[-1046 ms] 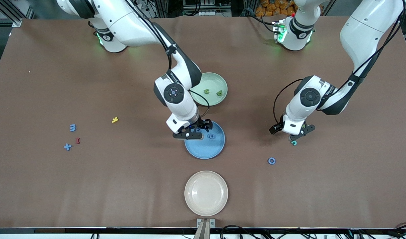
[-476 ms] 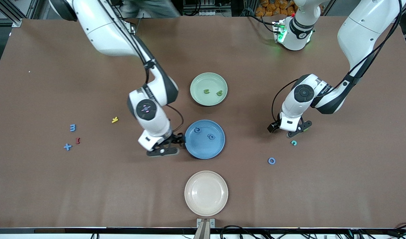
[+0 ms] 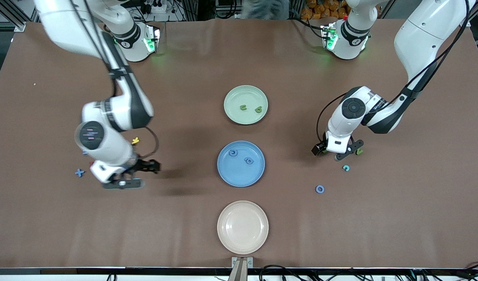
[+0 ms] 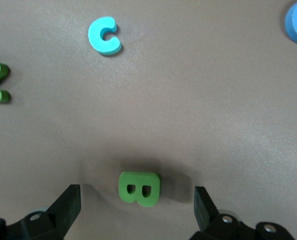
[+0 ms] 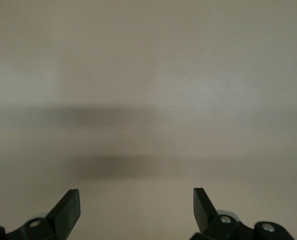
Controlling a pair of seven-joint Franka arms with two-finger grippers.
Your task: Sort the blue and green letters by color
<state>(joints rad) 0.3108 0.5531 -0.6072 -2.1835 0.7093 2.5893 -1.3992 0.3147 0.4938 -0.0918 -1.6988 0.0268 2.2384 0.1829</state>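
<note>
My left gripper (image 3: pixel 347 151) is open and low over a green letter B (image 4: pixel 139 188), which lies flat on the table between the fingers of that gripper (image 4: pixel 137 199). A second green piece (image 3: pixel 359 151) lies beside it. A blue ring (image 3: pixel 320 189) lies nearer the front camera. The green plate (image 3: pixel 236 95) holds two green letters (image 3: pixel 243 107). On the blue plate (image 3: pixel 239 177) are two blue letters (image 3: pixel 248 160). My right gripper (image 3: pixel 134 175) hangs open over bare table beside a blue plus (image 3: pixel 79 172); nothing is between the jaws of this gripper (image 5: pixel 137 200).
A teal letter C (image 3: pixel 345 168) lies near the left gripper. A yellow letter (image 3: pixel 135 140) and a dark red letter (image 3: pixel 91 164), partly hidden by the right arm, lie at the right arm's end. A beige plate (image 3: pixel 243 244) stands nearest the front camera.
The right gripper left the blue plate, where a second blue letter now lies, and swung to the right arm's end near the blue plus. The left gripper barely moved, staying near the green B.
</note>
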